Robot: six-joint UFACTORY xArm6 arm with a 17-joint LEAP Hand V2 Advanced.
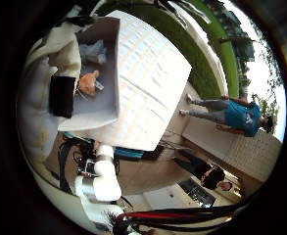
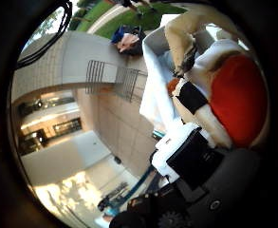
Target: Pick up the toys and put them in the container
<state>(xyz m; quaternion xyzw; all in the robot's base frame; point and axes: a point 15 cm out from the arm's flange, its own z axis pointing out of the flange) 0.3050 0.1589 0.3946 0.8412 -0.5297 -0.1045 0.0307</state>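
One white box-shaped container [image 1: 106, 68] stands on a white table [image 1: 148, 83] with a ribbed top. Two toys lie in it: a soft orange plush toy [image 1: 88, 83] and a pale crumpled one [image 1: 93, 51]. A third, a large plush toy [image 2: 228, 102] of cream and red fabric, fills the thumb-side view. The hand [image 2: 188, 159] is curled round it, pressing it close to the palm.

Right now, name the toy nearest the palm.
The red and cream plush toy: it fills much of the view, while the orange toy lies farther off in the box.
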